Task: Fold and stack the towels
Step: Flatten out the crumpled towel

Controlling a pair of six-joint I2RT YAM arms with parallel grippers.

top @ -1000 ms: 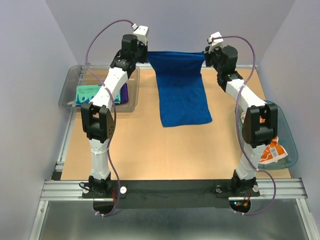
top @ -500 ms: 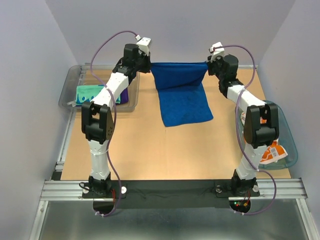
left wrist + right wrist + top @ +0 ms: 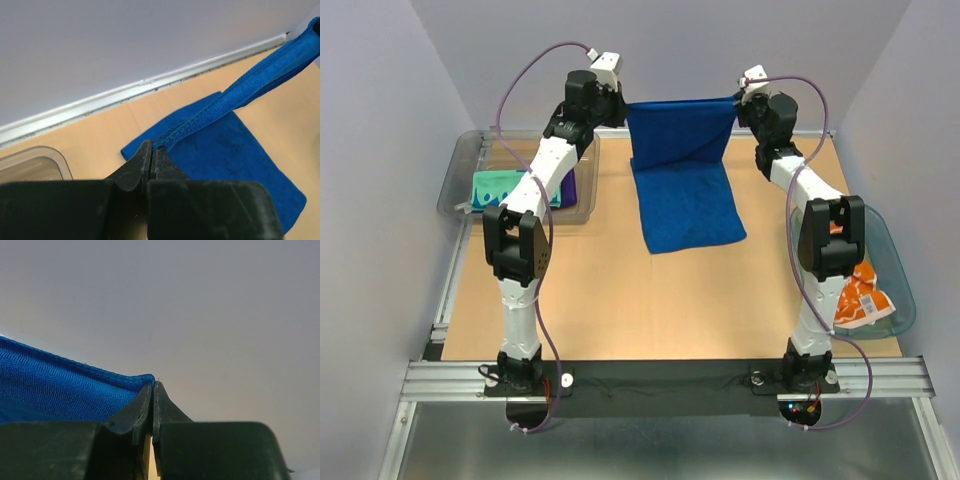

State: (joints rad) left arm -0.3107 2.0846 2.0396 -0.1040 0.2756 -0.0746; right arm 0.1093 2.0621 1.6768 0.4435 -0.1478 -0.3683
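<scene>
The royal blue towel [image 3: 685,180] hangs from both grippers at the far side of the table, its top edge stretched taut and its lower half lying on the wood. My left gripper [image 3: 623,104] is shut on its left top corner [image 3: 161,141]. My right gripper [image 3: 736,100] is shut on its right top corner [image 3: 146,378]. The mint green towel with teal squiggles [image 3: 500,186] and the purple towel [image 3: 571,185] lie in the clear grey bin [image 3: 460,180] at the left. The white towel with orange flowers [image 3: 865,300] lies in the teal basket [image 3: 900,300] at the right.
The back wall [image 3: 670,50] rises right behind the raised towel edge, with a metal rail [image 3: 100,102] along its foot. The wooden tabletop [image 3: 660,300] spreads in front of the towel. Both arm bases stand on the black strip [image 3: 660,375] at the near edge.
Both grippers have moved the towel's top edge a little further back, pulling it tauter. The towel's lower edge has slid slightly away from me on the table.
</scene>
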